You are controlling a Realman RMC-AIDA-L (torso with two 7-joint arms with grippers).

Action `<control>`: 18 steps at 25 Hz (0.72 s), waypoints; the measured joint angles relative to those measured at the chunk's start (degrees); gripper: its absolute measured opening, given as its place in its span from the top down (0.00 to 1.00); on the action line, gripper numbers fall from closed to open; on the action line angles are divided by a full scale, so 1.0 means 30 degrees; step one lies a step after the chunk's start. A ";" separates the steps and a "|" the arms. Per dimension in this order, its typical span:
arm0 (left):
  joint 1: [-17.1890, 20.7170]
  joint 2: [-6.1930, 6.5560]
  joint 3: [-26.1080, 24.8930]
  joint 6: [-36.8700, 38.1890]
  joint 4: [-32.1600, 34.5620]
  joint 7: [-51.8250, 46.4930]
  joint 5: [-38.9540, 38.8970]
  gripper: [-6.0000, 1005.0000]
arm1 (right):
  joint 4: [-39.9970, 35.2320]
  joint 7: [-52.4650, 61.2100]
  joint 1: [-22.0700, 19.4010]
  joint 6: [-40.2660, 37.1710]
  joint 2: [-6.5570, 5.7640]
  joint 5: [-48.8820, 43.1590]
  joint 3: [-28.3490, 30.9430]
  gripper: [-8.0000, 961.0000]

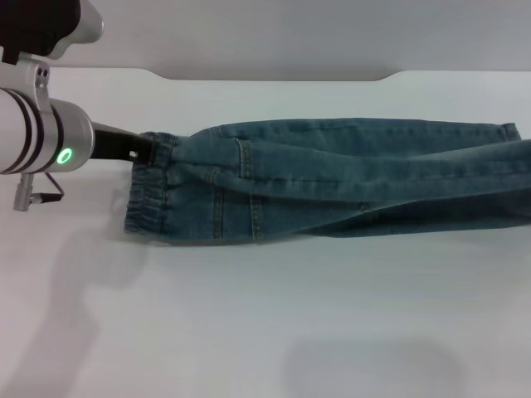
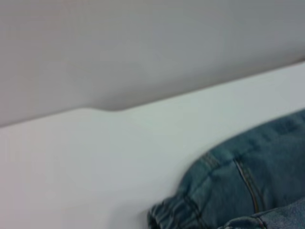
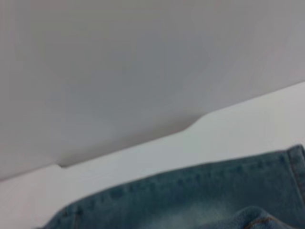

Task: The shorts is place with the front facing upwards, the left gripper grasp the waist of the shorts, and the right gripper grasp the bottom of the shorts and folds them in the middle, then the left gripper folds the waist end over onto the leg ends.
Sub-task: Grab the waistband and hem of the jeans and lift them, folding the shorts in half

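The blue-green denim shorts [image 1: 332, 178] lie across the white table, folded lengthwise, one half over the other. The gathered elastic waist [image 1: 148, 207] is at the left and the legs run off the right side of the head view. A stitched leg hem [image 1: 510, 131] shows at the far right. My left gripper [image 1: 148, 149] reaches in from the left on its white arm with the green light, its black tip closed on the upper corner of the waist, where the cloth bunches. The left wrist view shows the puckered waist [image 2: 171, 212]. The right wrist view shows denim and a leg hem [image 3: 297, 167]. The right gripper is out of view.
The white table [image 1: 265, 332] stretches bare in front of the shorts. Its back edge [image 1: 274, 76], with a shallow recess, runs close behind the shorts against a grey wall.
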 joint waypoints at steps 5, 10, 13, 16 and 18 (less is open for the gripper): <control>-0.0220 0.0007 0.0164 0.3071 0.1695 0.0162 -0.0149 0.96 | 0.2766 -0.1630 0.1065 -0.0713 -0.0107 0.0736 0.1131 0.90; -0.0515 -0.0002 0.0180 0.4565 0.2557 0.0330 -0.0506 0.95 | 0.3906 -0.2717 0.1766 -0.1298 -0.0139 0.0707 0.2163 0.90; -0.0913 0.0016 0.0102 0.5205 0.3379 0.0468 -0.0721 0.95 | 0.4082 -0.3086 0.1858 -0.1811 -0.0155 0.0689 0.2479 0.90; -0.1118 0.0016 0.0085 0.5984 0.3977 0.0613 -0.0811 0.95 | 0.4196 -0.3333 0.1981 -0.2136 -0.0190 0.0672 0.2629 0.90; -0.1273 0.0009 0.0149 0.6551 0.4359 0.0623 -0.0873 0.95 | 0.4395 -0.3435 0.2086 -0.2344 -0.0237 0.0669 0.2641 0.90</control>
